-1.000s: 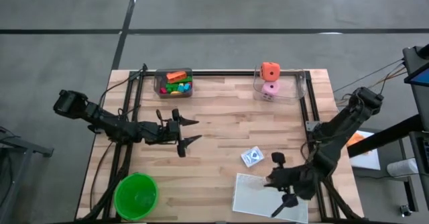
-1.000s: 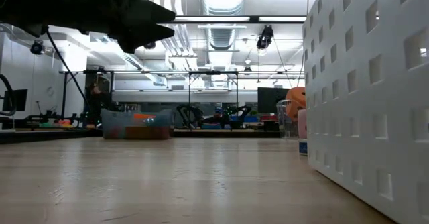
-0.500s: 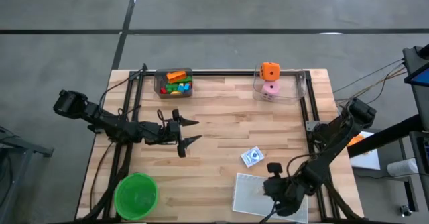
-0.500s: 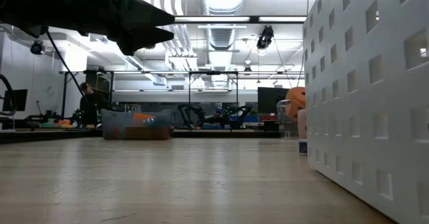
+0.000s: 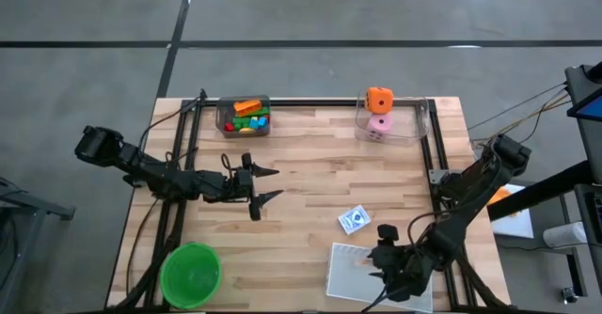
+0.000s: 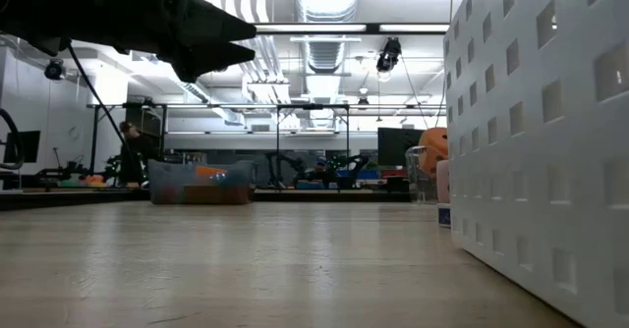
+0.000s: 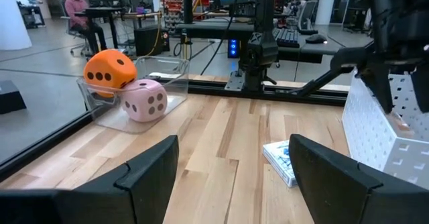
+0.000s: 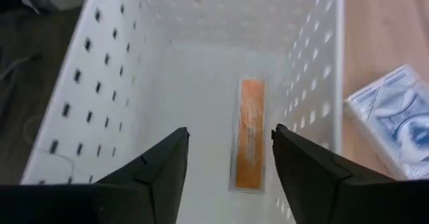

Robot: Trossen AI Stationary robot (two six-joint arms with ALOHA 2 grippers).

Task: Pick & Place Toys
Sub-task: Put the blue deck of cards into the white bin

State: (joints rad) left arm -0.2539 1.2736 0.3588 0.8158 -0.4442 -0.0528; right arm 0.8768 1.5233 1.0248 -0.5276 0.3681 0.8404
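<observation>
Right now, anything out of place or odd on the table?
Nothing spilled or damaged. The blue card pack lies askew on bare wood beside the white tray. An orange die sits tilted behind the pink die in the clear bin.

no readable text, labels or numbers

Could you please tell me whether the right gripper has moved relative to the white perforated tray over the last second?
Yes. The right gripper has shifted along the white perforated tray, nearer the table's front edge, and now hangs open over it.
</observation>
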